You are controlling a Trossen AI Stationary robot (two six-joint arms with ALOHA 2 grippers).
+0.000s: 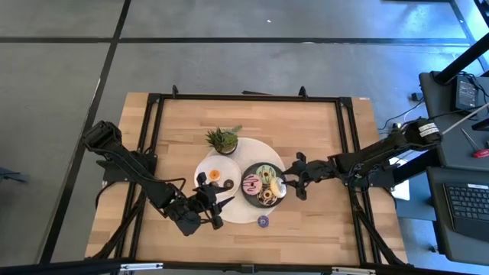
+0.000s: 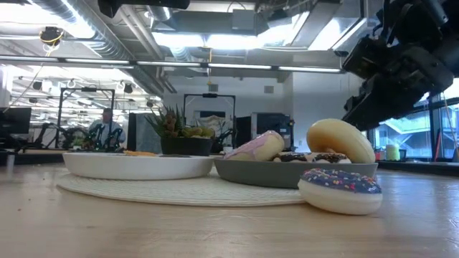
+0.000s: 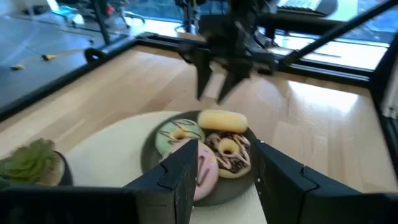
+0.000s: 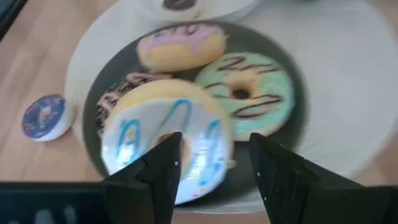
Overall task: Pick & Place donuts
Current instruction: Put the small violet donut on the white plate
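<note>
Right gripper [image 1: 293, 183] jaws open beside white-iced donut [image 4: 165, 140] on dark grey plate [image 1: 252, 198] at centre, left gripper [image 1: 221, 211] lower left, jaws parted, empty

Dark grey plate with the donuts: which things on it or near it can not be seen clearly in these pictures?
- Low view: the dark grey plate wall hides the lower donuts.
- Left wrist view: the left gripper covers part of the pink donut.
- High view: small items on the white plate are too small to identify.

Two black jointed arms [image 1: 145, 179] with loose cables.
</note>
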